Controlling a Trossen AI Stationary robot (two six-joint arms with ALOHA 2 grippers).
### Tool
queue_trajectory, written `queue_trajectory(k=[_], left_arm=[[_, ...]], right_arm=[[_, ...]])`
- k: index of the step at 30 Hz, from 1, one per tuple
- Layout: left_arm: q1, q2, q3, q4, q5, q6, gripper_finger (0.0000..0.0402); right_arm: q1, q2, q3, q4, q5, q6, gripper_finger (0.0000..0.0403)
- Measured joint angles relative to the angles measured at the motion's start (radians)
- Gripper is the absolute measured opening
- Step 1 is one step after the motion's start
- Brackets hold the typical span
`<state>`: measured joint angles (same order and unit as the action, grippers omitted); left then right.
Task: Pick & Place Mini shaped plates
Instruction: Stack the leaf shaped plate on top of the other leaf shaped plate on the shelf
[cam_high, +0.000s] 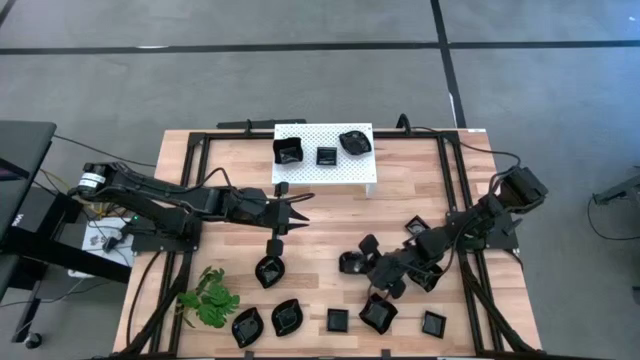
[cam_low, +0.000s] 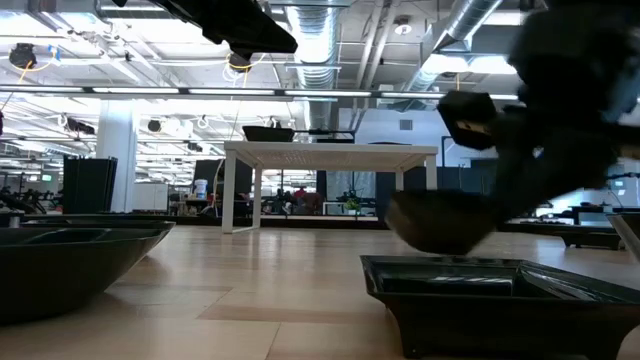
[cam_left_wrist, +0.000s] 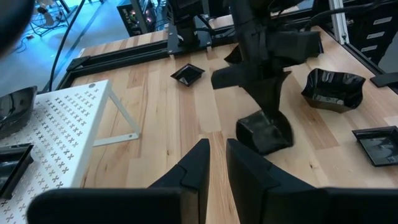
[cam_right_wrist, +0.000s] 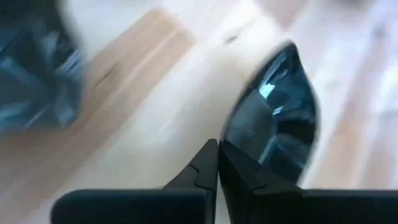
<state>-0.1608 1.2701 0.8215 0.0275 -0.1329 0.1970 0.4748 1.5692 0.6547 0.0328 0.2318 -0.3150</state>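
Note:
Black mini shaped plates lie scattered on the wooden table: one (cam_high: 270, 270) near the centre, several along the near edge (cam_high: 338, 320), and three on the white platform (cam_high: 310, 135). My right gripper (cam_high: 358, 262) slants down, shut on one plate (cam_right_wrist: 273, 118) right of centre, which also shows in the left wrist view (cam_left_wrist: 264, 134). My left gripper (cam_high: 303, 210) hovers above the table's middle, near the platform. Its fingers (cam_left_wrist: 217, 158) stand slightly open with nothing between them. My right gripper meets the plate at its rim (cam_right_wrist: 229, 134), with the closed fingertips right at that edge. The fingers come slanting down from the table's right side. The fingertips hide the pinch itself. The plate's underside is clear of the table (cam_left_wrist: 273, 146).
A green plant sprig (cam_high: 210, 297) lies at the near left. More plates (cam_high: 430, 275) crowd close around my right arm. The platform's leg (cam_left_wrist: 121, 121) stands just left of my left gripper. Black frame rails run along the table's sides (cam_high: 455, 180).

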Motion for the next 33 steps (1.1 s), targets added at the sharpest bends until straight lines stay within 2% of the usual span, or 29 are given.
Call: queue_trajectory(k=[4, 11, 14, 24, 29, 33], left_arm=[[0.000, 0.000, 0.000, 0.000, 0.000, 0.000, 0.0056], [0.000, 0.000, 0.000, 0.004, 0.000, 0.000, 0.0056], [0.000, 0.000, 0.000, 0.004, 0.000, 0.000, 0.0056], [0.000, 0.000, 0.000, 0.007, 0.000, -0.001, 0.0056], [0.000, 0.000, 0.000, 0.008, 0.000, -0.004, 0.0056], [0.000, 0.000, 0.000, 0.011, 0.000, -0.004, 0.0056]], right_arm=[[-0.005, 0.000, 0.090, -0.061, 0.157, 0.099, 0.0012], [-0.075, 0.000, 0.297, -0.334, 0.370, 0.350, 0.0008], [-0.110, 0.000, 0.387, -0.438, 0.404, 0.415, 0.0008], [-0.242, 0.000, 0.704, -0.802, 0.483, 0.435, 0.0004], [-0.380, 0.000, 0.829, -0.940, 0.489, 0.385, 0.0002], [-0.510, -0.002, 0.864, -0.982, 0.470, 0.369, 0.0001]])
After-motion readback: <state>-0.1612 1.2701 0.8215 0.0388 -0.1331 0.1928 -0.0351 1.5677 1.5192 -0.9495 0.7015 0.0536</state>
